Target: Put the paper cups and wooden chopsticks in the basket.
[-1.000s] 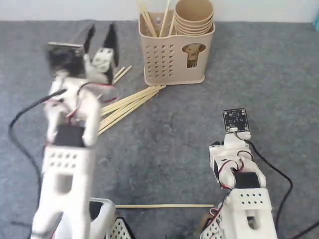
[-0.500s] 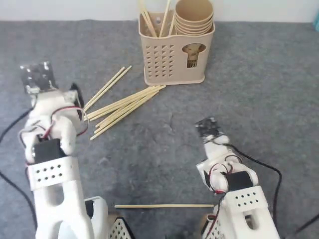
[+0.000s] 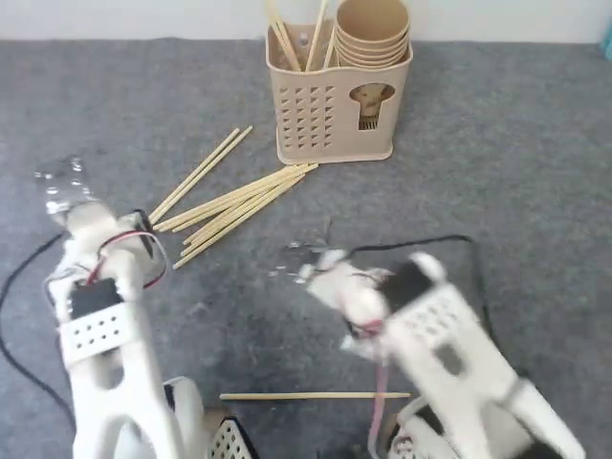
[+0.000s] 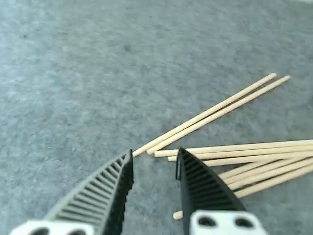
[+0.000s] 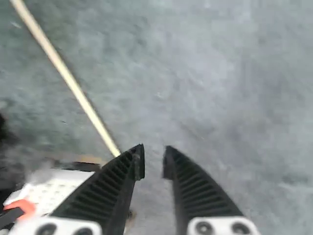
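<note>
A beige perforated basket (image 3: 330,115) stands at the back with a stack of paper cups (image 3: 372,29) and a few chopsticks (image 3: 284,36) upright in it. A loose pile of wooden chopsticks (image 3: 229,201) lies on the grey mat in front of it, to the left. One single chopstick (image 3: 316,395) lies near the front, between the arm bases. My left gripper (image 4: 155,156) hangs open and empty just short of the pile's near ends (image 4: 220,147). Over bare mat my right gripper (image 5: 152,151) is open by a narrow gap, beside the end of the single chopstick (image 5: 63,73).
The left arm (image 3: 96,287) is folded low at the left. The right arm (image 3: 402,306) is a blur leaning left across the middle front. Grey mat (image 3: 516,172) lies bare to the right of the basket.
The left arm dropped back from its raised pose near the basket to a folded pose at the left. The right arm swung out of its upright pose toward the left.
</note>
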`<state>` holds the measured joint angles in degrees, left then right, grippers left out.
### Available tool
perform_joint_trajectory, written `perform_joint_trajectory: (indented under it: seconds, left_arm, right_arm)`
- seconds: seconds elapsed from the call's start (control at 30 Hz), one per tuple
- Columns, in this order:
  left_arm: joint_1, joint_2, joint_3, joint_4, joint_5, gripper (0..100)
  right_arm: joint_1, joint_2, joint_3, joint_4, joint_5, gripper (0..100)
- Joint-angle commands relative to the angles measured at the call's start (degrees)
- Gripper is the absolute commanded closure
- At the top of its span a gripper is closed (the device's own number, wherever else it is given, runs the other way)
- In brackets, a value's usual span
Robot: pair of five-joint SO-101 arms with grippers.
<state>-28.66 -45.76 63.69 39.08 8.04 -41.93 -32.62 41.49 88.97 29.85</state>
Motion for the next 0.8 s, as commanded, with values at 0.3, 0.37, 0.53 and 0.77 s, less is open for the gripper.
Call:
perform_joint_trajectory:
  seconds: [0.3,0.37,0.53,0.77]
  left_arm:
    - [-14.33,39.21,-28.26,-4.13,9.58,86]
    - [-14.59,42.73,-31.25,-4.13,9.76,86]
    - [-16.53,46.77,-35.65,-2.73,11.08,86]
    - [-21.63,52.66,-41.1,-2.81,22.59,86]
  right_arm:
    - [-24.04,22.99,-4.48,-21.05,-14.33,85.1]
    - [-24.22,23.78,-4.04,-22.9,-15.91,85.1]
    - [-24.84,23.69,-2.29,-25.63,-17.93,85.1]
    - [-32.13,24.22,-1.93,-25.89,-21.36,85.1]
